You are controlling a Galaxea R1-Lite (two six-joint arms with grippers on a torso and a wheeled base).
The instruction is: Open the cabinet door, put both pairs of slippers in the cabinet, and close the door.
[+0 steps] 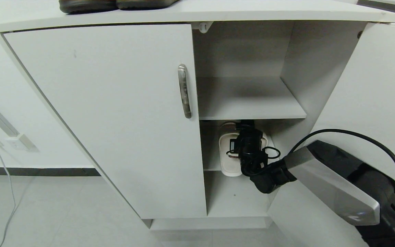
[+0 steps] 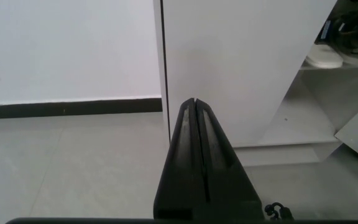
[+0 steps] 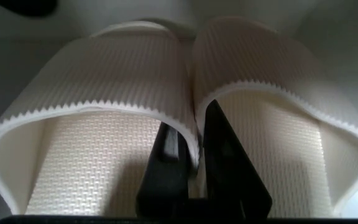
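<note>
Pale floor tiles and a white wall surround a cabinet (image 1: 98, 113) with its right door (image 1: 372, 85) open. Inside it, below the upper shelf, the right gripper (image 3: 188, 140) clamps white slippers (image 3: 104, 143) by their touching straps. Dark slippers (image 1: 87, 5) sit on its top, and the left gripper (image 2: 195, 102) hangs before its closed door, fingers together.

A white cabinet (image 1: 259, 13) is seen with its left door (image 1: 115, 120) shut, a metal handle (image 1: 184, 91) fixed near that door's inner edge, and its right door (image 1: 372, 96) swung open. The right gripper (image 1: 247, 132) is placed inside, under the upper shelf (image 1: 249, 99), over the white slippers (image 1: 228, 165). Dark slippers (image 1: 115, 4) are set on the cabinet's top.
</note>
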